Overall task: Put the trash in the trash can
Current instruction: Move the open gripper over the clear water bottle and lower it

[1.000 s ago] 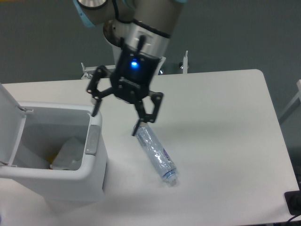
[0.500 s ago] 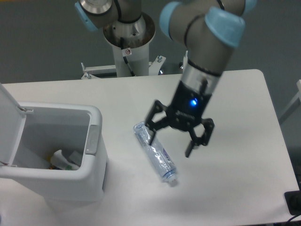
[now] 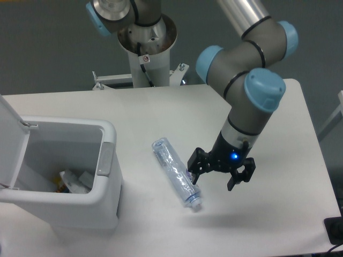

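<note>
A crushed clear plastic bottle (image 3: 175,173) with a bluish label lies on the white table (image 3: 268,118), cap end toward the front. My gripper (image 3: 213,179) is open and empty, well above the table just right of the bottle's cap end, one finger close to the bottle. The white trash can (image 3: 110,203) stands at the left with its lid up. Crumpled pieces (image 3: 75,181) lie inside it; I cannot tell which is the wrapper.
The robot's base column (image 3: 146,48) stands at the table's far edge. A dark object (image 3: 335,230) sits at the table's front right corner.
My gripper has swung from beside the trash can across the bottle to its right side and has come down lower near the cap end. The bottle has not moved.
</note>
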Action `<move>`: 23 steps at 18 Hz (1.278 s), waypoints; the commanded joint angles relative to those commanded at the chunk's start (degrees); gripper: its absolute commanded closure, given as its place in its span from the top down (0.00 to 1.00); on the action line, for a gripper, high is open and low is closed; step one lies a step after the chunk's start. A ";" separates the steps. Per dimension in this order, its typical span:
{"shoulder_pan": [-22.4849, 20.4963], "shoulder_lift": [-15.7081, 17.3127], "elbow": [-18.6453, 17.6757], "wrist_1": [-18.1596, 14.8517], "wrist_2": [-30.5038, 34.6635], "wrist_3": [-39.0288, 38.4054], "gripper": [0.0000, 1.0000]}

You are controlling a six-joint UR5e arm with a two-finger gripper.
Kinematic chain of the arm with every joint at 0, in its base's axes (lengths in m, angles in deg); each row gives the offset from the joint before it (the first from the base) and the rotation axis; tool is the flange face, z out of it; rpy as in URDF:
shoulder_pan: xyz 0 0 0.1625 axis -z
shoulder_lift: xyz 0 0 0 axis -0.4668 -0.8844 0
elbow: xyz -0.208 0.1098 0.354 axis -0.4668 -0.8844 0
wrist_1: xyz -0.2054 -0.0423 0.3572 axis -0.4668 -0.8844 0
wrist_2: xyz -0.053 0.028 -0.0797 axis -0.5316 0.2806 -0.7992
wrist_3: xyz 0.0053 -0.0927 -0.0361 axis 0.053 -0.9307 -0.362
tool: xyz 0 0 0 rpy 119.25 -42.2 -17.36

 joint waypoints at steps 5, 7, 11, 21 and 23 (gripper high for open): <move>2.72 -4.39 6.06 -9.84 6.24 -1.22 1.00; 4.12 -5.62 6.76 -10.47 9.58 -2.55 1.00; 6.50 -7.91 7.47 -10.64 12.48 -6.49 1.00; 10.55 -10.55 6.33 -10.47 19.00 -14.58 1.00; 10.64 -11.25 5.98 -10.55 20.48 -16.25 1.00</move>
